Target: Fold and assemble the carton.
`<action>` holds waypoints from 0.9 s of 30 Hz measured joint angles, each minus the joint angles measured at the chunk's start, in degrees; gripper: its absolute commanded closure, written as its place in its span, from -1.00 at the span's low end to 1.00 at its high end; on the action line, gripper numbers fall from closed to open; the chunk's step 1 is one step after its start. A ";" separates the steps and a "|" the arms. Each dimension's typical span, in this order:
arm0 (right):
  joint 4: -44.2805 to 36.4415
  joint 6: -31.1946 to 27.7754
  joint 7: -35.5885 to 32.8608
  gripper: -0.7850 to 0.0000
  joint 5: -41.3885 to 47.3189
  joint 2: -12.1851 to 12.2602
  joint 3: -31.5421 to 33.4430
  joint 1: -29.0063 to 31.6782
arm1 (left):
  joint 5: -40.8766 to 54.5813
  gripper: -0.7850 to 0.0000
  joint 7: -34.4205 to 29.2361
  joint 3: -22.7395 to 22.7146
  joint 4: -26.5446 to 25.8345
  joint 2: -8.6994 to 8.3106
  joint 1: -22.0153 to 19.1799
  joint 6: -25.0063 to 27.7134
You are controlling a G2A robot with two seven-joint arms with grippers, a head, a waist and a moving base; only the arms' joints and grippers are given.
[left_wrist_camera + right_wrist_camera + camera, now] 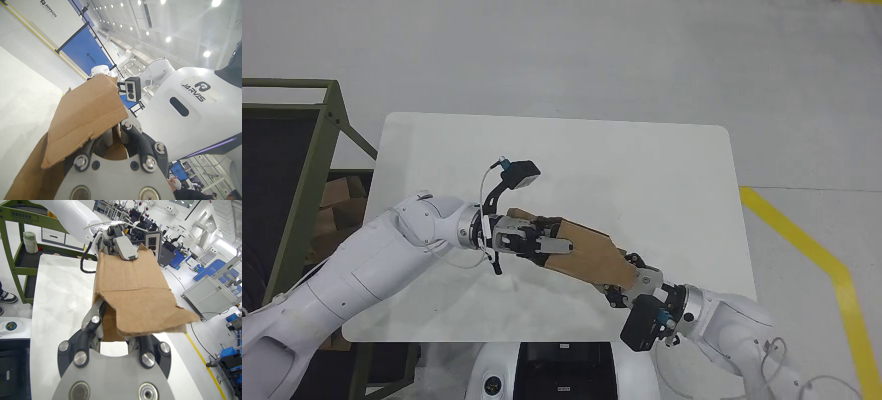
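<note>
Mid-fold: the carton (582,255) hangs above the bench (662,160), left claw (540,240) clamped on its left end; right claw (622,283) at the right end, its grip hidden under a loose flap (151,313). I cannot tell how far it is open; next, tuck the flaps inward.

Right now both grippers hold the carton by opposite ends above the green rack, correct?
Not quite. The top view shows the carton above the white table, not the rack beside it. The rest stands: the left gripper and right gripper hold it by opposite ends.
</note>
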State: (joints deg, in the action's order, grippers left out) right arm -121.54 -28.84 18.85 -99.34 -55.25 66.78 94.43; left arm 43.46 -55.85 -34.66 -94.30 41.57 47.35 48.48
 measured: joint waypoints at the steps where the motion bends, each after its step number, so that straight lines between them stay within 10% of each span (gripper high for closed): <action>1: 0.22 -0.08 0.30 0.45 0.03 -0.02 -0.07 -0.20 | -0.23 1.00 0.21 0.20 -0.10 -0.03 -0.08 0.21; 27: 2.09 -1.30 1.30 0.23 2.44 -0.61 -1.69 -3.17 | -4.70 1.00 9.55 9.96 0.84 -2.39 -5.99 9.53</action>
State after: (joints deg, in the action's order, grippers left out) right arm -119.45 -30.14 20.16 -96.90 -55.86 65.09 91.26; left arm 38.75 -46.30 -24.70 -93.46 39.17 41.36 58.00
